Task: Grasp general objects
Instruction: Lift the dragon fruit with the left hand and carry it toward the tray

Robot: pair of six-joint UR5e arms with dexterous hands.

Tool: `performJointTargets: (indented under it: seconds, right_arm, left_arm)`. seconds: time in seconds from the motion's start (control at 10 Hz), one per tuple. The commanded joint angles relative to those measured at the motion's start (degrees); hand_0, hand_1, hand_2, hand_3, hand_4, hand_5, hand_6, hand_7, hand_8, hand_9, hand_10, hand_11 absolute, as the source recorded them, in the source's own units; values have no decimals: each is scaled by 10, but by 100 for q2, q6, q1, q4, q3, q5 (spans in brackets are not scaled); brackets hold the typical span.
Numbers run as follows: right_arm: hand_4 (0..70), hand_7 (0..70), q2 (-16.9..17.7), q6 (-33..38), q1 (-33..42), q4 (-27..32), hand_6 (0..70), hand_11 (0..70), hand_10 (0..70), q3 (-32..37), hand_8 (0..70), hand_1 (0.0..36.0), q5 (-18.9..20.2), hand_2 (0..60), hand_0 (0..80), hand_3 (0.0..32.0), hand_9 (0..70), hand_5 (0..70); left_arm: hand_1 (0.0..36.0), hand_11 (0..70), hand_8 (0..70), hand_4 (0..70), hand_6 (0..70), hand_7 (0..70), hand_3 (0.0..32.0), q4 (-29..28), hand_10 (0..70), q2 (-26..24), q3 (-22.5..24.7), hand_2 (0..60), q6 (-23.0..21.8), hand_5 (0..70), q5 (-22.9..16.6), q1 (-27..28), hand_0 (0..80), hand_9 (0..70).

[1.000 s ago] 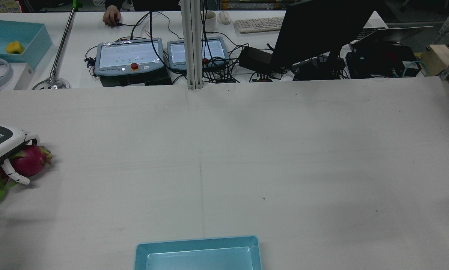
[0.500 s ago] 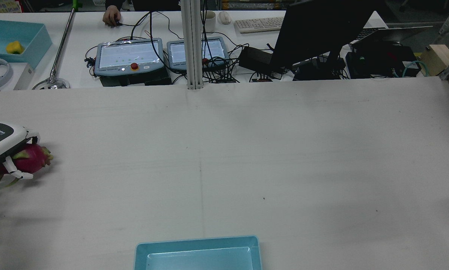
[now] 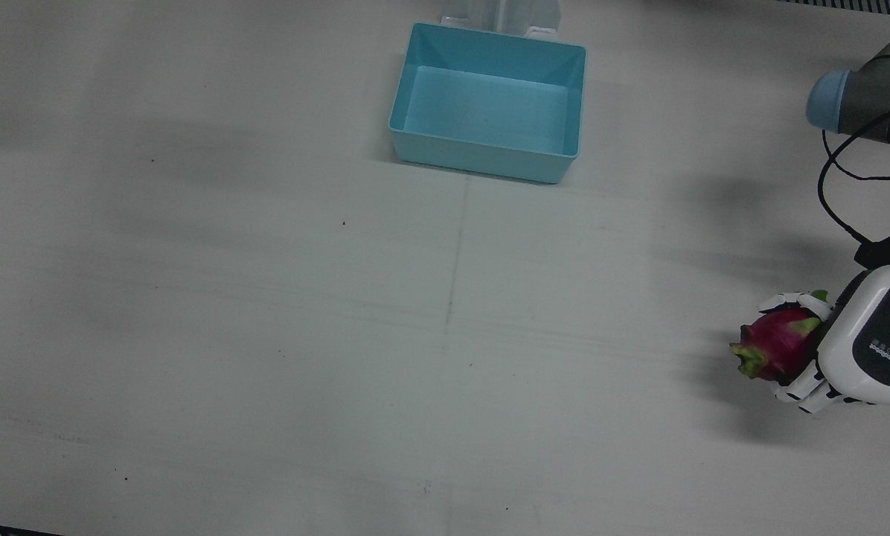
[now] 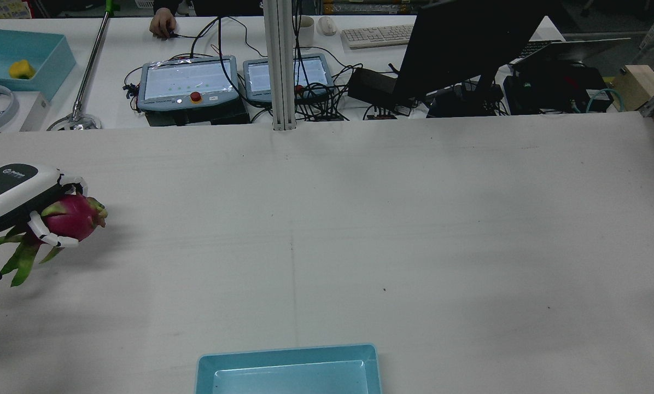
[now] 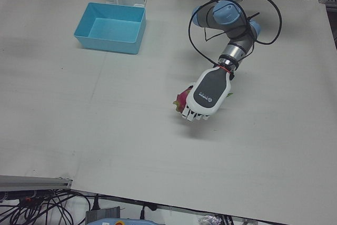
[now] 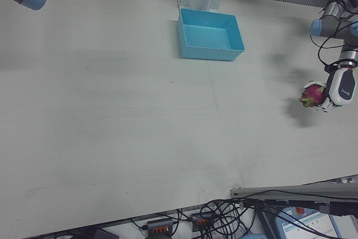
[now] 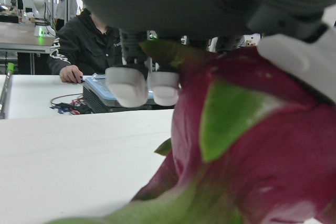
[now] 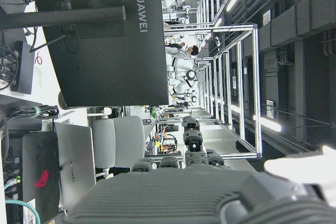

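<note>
Rear view showed the left hand point(image 4: 15, 192) clamped around a dragon fruit point(image 4: 73, 218), well apart from the blue bin point(image 4: 288, 369); right hand's state couldn't be told.

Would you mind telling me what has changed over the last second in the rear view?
The left hand, shut on the dragon fruit, has moved up and toward the table's middle, carrying the fruit along; its green leaves now hang free. The blue bin stayed put, and the grasp has tightened.
</note>
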State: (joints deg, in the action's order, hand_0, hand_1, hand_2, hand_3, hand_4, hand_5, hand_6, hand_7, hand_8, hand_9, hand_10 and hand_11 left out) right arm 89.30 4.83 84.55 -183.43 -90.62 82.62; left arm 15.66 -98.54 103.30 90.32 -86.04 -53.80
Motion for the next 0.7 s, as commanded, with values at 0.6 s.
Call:
performJointTargets:
  seconds: [0.6]
  right_arm:
    - [0, 0, -9, 0, 0, 0, 0, 0, 0, -9, 0, 0, 0, 0, 0, 0, 0, 0]
  left_arm:
    - [49, 700, 700, 700, 700, 700, 0, -750, 700, -1060, 636, 600, -4406, 700, -1837, 36, 456, 700]
